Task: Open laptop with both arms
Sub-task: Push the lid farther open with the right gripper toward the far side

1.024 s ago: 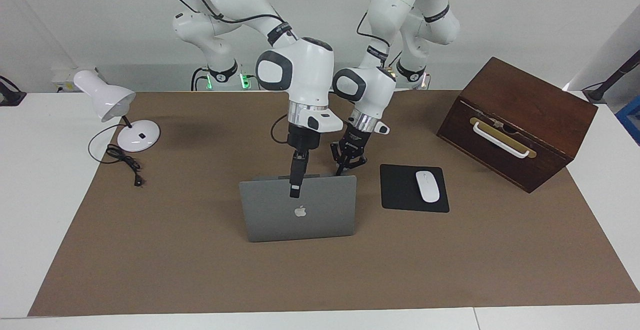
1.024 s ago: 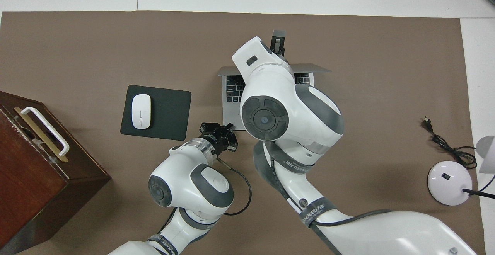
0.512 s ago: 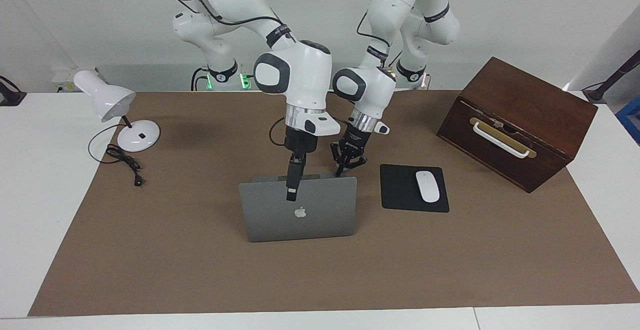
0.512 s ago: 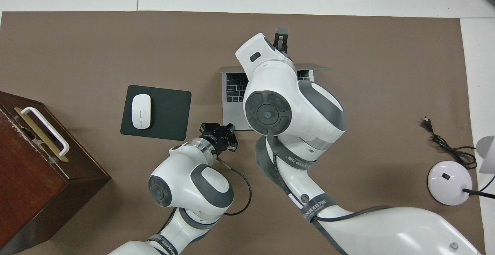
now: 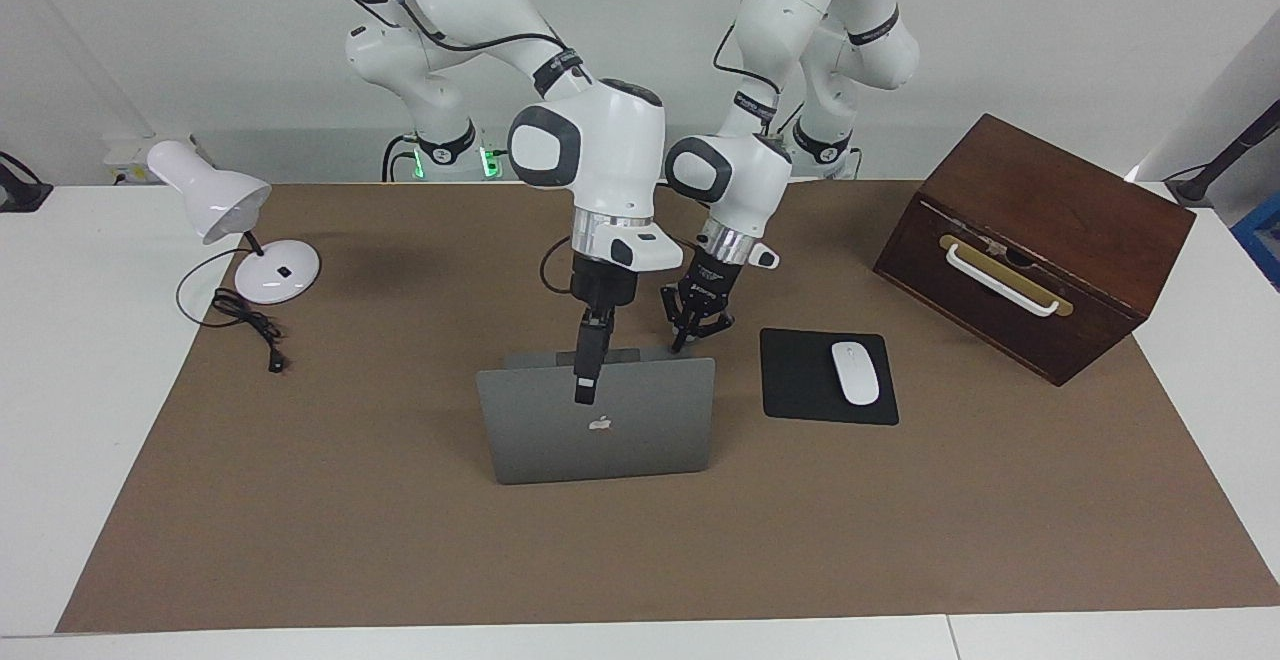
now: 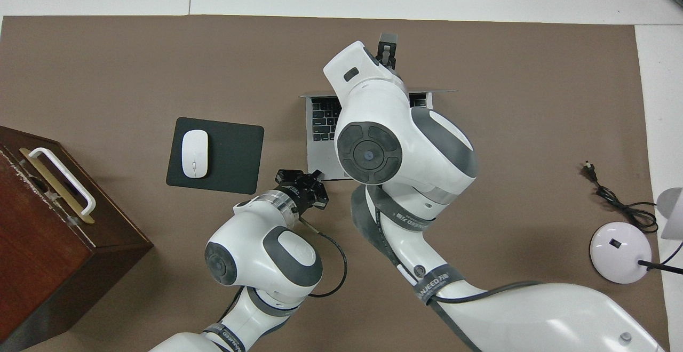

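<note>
Right now you have the thin silver-grey metal laptop (image 5: pixel 597 420) standing open in the middle of the brown table mat (image 5: pixel 400 540), its lid raised close to upright with the light apple logo turned away from the robots and the keyboard (image 6: pixel 323 120) facing them.

Nearest the robots, your left gripper (image 5: pixel 697 325) sits low at the laptop's base corner on the left arm's side, at its edge closest to the robots; its fingers look spread, but whether they touch the base you cannot tell.

Next out, your right gripper (image 5: pixel 586 380) hangs straight down over the laptop's lid, its narrow fingers open over the lid's top edge near the middle, one finger lying down the logo side just above the logo.

Beside the laptop, toward the left arm's end, lies a flat black rectangular mouse pad (image 5: pixel 800 385) with a white oval mouse (image 5: pixel 855 372) on it. A dark brown wooden box (image 5: pixel 1035 240) with a white handle sits past that.
</note>
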{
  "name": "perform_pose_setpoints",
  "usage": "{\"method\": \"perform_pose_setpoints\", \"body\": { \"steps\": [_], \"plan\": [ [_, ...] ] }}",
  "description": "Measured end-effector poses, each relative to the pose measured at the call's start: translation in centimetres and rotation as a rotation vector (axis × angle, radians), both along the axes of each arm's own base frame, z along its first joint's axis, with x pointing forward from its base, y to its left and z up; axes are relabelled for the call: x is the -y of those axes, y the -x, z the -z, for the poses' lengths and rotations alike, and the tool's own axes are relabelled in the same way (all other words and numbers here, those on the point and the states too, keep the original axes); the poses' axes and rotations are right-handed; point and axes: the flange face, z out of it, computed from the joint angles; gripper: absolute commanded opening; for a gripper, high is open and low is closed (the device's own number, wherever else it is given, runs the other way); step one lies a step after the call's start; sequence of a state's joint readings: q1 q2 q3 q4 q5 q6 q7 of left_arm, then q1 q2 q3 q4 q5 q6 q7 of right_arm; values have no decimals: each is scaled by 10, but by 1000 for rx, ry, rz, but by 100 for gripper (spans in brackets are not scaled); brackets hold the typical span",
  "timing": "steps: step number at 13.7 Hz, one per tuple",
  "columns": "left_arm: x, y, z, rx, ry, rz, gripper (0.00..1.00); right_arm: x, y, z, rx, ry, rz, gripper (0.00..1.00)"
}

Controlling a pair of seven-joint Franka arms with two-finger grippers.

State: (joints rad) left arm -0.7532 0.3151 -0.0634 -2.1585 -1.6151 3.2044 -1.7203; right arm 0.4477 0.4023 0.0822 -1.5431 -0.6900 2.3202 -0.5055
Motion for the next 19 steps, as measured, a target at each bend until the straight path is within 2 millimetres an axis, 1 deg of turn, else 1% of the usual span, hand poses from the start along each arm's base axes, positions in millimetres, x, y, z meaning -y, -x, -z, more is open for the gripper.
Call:
{"method": "perform_pose_setpoints", "body": {
  "steps": [19],
  "plan": [
    [0,0,0,0,-1,0,0,3,-19,-13,60,-21,-5,100]
  ]
}}
